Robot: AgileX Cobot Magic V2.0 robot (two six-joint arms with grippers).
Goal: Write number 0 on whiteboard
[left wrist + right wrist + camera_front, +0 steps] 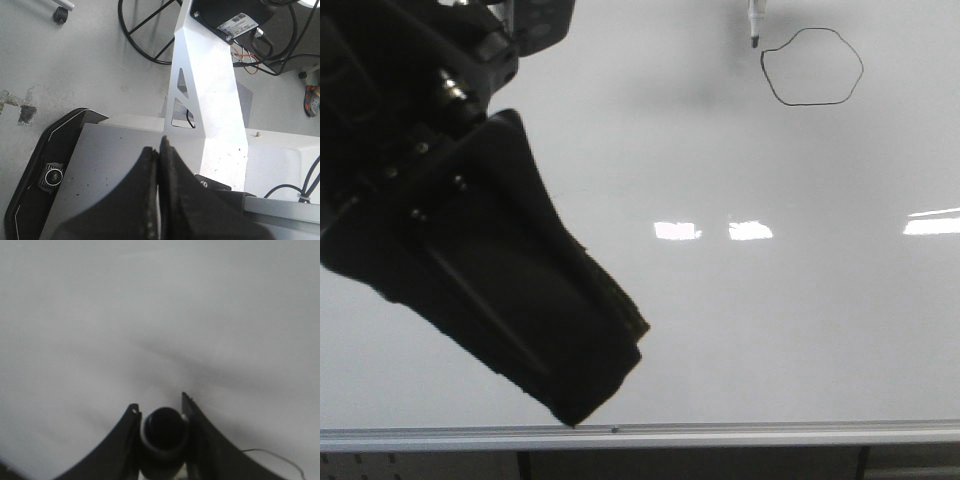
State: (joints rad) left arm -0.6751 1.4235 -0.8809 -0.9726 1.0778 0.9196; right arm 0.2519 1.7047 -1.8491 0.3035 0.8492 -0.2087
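Up near the far right of the whiteboard [720,330], the number 0 [812,67] stands as a thin black closed loop, wider than tall and a little angular. A marker [756,22] comes in from the upper edge of the front view, its dark tip just beside the loop's left side, close to the line (whether it touches the board I cannot tell). In the right wrist view the right hand [161,412] is clamped on the marker, one dark finger on each side of its round barrel, with pale board beyond. The left hand [158,155] has its fingers pressed together with nothing between them, seen in its wrist view over a grey base plate and floor. In the front view the left arm [470,250] looms dark over the board's left part, above the silver frame strip [770,434].
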